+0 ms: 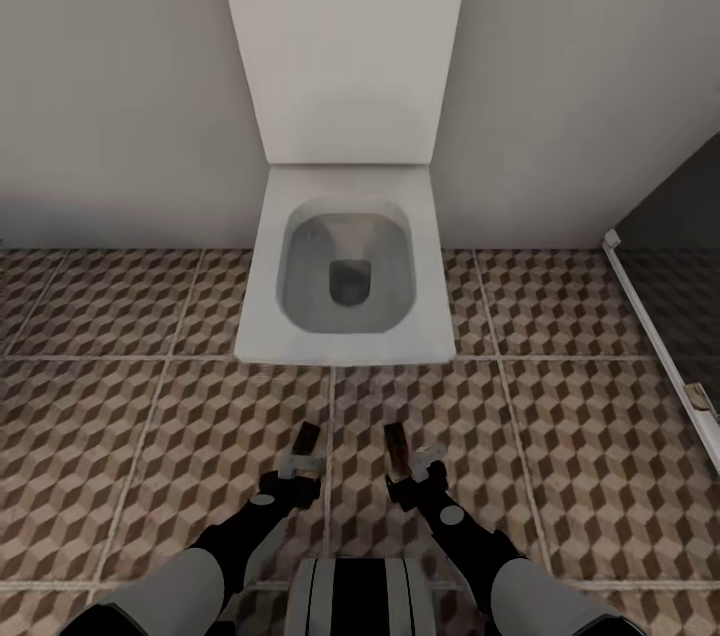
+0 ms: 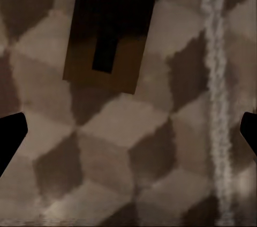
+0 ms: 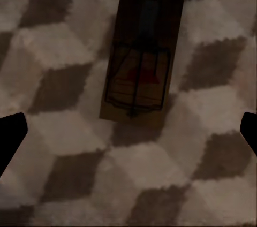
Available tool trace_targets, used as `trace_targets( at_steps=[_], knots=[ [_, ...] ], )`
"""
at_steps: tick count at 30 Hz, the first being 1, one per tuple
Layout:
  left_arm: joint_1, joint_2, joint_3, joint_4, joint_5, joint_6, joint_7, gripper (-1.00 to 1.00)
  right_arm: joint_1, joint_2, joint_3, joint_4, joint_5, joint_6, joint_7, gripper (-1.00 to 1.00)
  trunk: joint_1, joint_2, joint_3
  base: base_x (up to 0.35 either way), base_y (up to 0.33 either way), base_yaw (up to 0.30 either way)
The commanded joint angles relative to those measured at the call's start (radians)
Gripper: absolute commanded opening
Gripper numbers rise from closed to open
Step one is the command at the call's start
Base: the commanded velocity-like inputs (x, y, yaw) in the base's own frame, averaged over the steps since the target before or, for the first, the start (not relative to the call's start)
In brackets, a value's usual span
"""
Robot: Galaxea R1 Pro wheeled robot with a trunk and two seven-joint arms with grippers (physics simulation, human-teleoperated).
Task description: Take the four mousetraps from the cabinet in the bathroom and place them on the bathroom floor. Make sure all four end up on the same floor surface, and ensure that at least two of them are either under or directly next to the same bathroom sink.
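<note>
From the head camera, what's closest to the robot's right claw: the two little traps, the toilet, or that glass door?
1. Right mousetrap, on the floor just ahead of the right gripper.
2. Left mousetrap, by the left gripper.
3. Toilet, straight ahead at the wall.
4. Glass door, far right; close to the toilet's rank, hard to call.

mousetraps: left mousetrap (image 1: 307, 438) | right mousetrap (image 1: 395, 445) | flat on bathroom floor (image 1: 150, 436)

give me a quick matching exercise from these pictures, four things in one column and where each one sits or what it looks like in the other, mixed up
Things:
1. toilet
2. left mousetrap
3. right mousetrap
4. bathroom floor

Descriptions:
A. cube-patterned tiles
B. white, against the wall
C. ahead of the right end effector
D. ahead of the left end effector

Pairs: 1-B, 2-D, 3-C, 4-A
</note>
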Motion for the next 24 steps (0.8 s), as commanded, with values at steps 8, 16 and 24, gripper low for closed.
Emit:
trace_targets(
  at_steps=[8,16,24],
  knots=[
    [0.000,0.000,-0.008,-0.001,0.009,0.002,0.007,1.00,-0.001,0.000,0.002,0.001,0.008,-0.002,-0.006,1.00,-0.001,0.000,0.000,-0.315,0.000,0.000],
    [0.000,0.000,-0.009,-0.001,0.009,0.002,0.007,1.00,-0.001,0.000,0.002,0.001,0.008,-0.002,-0.006,1.00,-0.001,0.000,0.000,-0.336,0.000,0.000],
    [-0.001,0.001,-0.009,-0.001,0.009,0.002,0.007,1.00,-0.001,0.000,0.002,0.001,0.008,-0.003,-0.006,1.00,-0.001,0.000,0.000,-0.339,0.000,0.000]
  ],
)
